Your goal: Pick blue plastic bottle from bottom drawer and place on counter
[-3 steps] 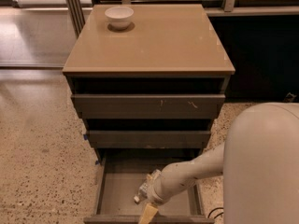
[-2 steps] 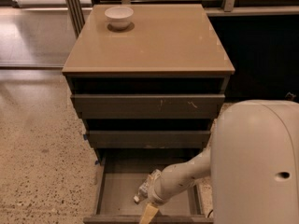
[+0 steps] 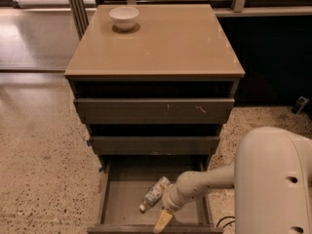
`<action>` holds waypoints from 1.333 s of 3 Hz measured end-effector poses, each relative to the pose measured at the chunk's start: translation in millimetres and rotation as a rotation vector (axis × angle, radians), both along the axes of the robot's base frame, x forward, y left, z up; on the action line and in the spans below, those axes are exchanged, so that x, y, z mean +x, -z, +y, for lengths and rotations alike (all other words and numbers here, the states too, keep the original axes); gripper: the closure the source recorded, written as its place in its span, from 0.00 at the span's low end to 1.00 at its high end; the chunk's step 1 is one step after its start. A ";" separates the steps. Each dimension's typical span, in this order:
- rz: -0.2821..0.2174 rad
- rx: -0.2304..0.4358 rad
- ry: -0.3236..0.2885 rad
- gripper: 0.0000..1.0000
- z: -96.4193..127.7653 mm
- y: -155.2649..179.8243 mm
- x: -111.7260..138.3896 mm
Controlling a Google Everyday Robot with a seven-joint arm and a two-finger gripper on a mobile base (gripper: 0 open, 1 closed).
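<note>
The blue plastic bottle (image 3: 155,194) lies on its side on the floor of the open bottom drawer (image 3: 122,199), white cap toward the front left. My gripper (image 3: 163,220) reaches down into the drawer from the right. It hangs just in front of and to the right of the bottle, close beside it, near the drawer's front edge. I cannot see whether it touches the bottle. The tan counter (image 3: 165,43) tops the cabinet above.
A white bowl (image 3: 124,17) stands at the back left of the counter. The two upper drawers (image 3: 153,110) are pulled slightly out above the bottom one. My arm's large white body (image 3: 275,184) fills the lower right. Speckled floor lies to the left.
My gripper has shifted slightly to the right, and more of the bottle now shows beside it. The arm's white body moved lower in my view. The bottle lies where it was.
</note>
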State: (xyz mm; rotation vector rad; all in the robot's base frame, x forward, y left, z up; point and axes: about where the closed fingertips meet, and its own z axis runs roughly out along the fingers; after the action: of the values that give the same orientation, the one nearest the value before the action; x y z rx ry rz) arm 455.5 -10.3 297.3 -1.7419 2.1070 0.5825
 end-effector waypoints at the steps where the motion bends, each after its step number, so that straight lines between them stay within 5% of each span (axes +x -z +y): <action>1: 0.000 0.000 0.000 0.00 0.0 0.1 0.1; 3: -0.030 0.026 -0.098 0.00 18.9 54.6 58.8; 4: -0.034 0.061 -0.092 0.00 14.9 83.0 83.4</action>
State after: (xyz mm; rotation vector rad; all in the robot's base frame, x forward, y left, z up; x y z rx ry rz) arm 539.0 4.5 214.3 -1.8099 1.9740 0.6313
